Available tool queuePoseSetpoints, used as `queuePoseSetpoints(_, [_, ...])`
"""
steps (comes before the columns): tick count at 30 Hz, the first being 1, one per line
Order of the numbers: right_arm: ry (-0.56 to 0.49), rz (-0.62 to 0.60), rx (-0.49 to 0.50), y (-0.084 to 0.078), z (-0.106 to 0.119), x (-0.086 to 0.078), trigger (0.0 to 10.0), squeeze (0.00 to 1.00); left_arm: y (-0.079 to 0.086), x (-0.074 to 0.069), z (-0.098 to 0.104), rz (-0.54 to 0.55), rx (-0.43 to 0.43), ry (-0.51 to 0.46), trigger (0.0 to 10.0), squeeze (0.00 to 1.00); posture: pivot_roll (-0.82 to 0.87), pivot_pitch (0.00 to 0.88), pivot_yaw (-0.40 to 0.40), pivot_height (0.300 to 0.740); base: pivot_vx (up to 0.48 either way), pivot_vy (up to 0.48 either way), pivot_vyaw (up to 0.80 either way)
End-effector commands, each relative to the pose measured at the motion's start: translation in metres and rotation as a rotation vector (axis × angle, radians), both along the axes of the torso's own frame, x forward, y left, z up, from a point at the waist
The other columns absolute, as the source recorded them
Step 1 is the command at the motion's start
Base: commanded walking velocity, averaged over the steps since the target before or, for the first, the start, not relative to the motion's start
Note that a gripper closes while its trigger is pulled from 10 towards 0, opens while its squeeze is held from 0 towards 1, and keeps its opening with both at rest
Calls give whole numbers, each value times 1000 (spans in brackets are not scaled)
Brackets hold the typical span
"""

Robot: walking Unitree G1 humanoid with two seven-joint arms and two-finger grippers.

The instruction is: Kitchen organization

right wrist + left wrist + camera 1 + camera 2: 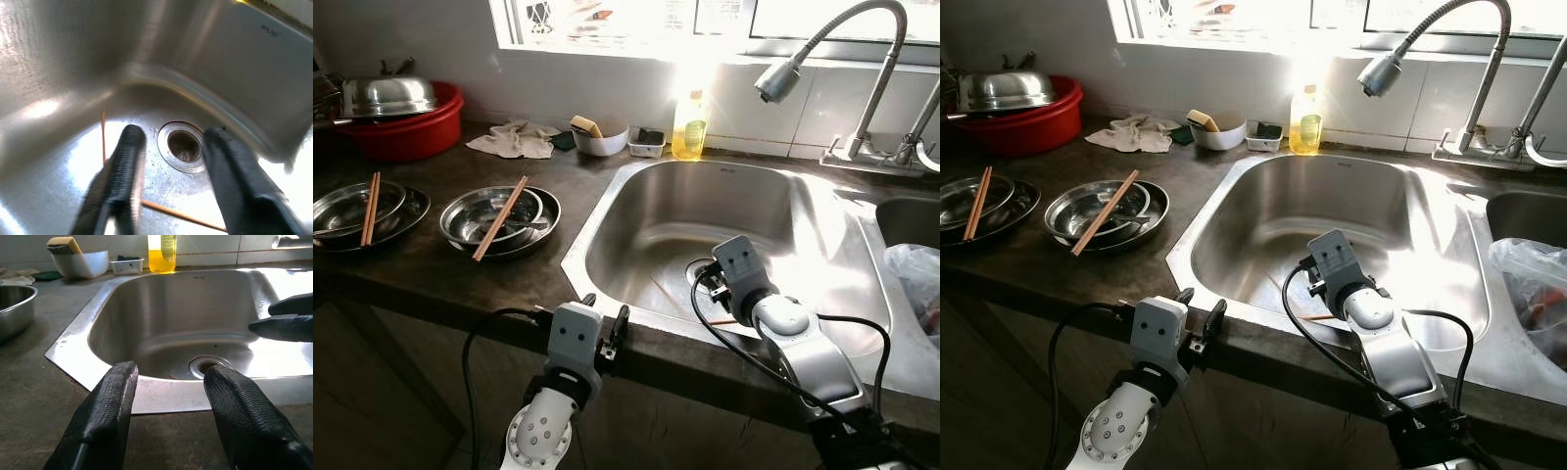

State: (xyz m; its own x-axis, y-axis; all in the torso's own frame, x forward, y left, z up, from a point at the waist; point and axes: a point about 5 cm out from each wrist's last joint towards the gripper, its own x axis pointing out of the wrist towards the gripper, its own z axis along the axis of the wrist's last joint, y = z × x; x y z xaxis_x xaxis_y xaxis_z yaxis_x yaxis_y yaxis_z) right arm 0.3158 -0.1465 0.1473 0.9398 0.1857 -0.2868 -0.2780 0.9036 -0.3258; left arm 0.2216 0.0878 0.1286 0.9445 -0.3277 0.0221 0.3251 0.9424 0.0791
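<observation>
My right gripper [173, 134] hangs open inside the steel sink [705, 201], just above the drain [183, 145]. Two thin wooden chopsticks lie on the sink floor: one [103, 139] beside the left finger, the other [178, 216] crossing under both fingers. My left gripper [171, 372] is open with nothing in it, low over the counter's front edge and pointing at the sink. On the counter to the left, one pair of chopsticks [499, 217] rests across stacked steel bowls [540, 223]. Another pair [371, 208] lies on a second stack [411, 208].
Along the back wall stand a red basin with a steel lid [401, 117], a crumpled cloth [514, 139], a white bowl with a sponge [600, 137], a small tray [647, 143] and a yellow soap bottle [690, 125]. The faucet [783, 73] overhangs the sink. A plastic bag [915, 279] sits right.
</observation>
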Motion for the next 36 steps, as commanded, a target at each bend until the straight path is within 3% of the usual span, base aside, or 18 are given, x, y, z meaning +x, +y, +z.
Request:
queuePoseSetpoints(1, [-16, -24, 7, -2, 3, -1, 10000, 1000, 1, -1, 2, 2, 8, -3, 10000, 0, 80, 59, -15, 740, 0, 0, 0])
queuePoseSetpoints(7, [-49, -65, 22, -2, 5, -3, 10000, 1000, 1, -2, 1, 2, 9, -2, 10000, 0, 83, 64, -14, 740, 0, 0, 0])
queuePoseSetpoints(8, [-77, -64, 36, -1, 8, -4, 10000, 0, 1, -2, 2, 3, 8, -2, 10000, 0, 81, 65, -13, 740, 0, 0, 0])
queuePoseSetpoints(22, [-262, -82, 290, 13, 27, -27, 10000, 0, 4, -3, 0, 18, 15, 0, 10000, 0, 78, 64, -16, 740, 0, 0, 0])
queuePoseSetpoints(25, [-332, 54, 372, 33, 34, -43, 10000, 0, 6, -3, 10, 55, 8, -64, 10000, 0, 73, 63, -11, 740, 0, 0, 0])
queuePoseSetpoints(36, [-343, -17, 412, 29, 27, -70, 10000, 0, 4, -10, 7, 30, 0, -41, 10000, 0, 67, 57, -2, 740, 0, 0, 0])
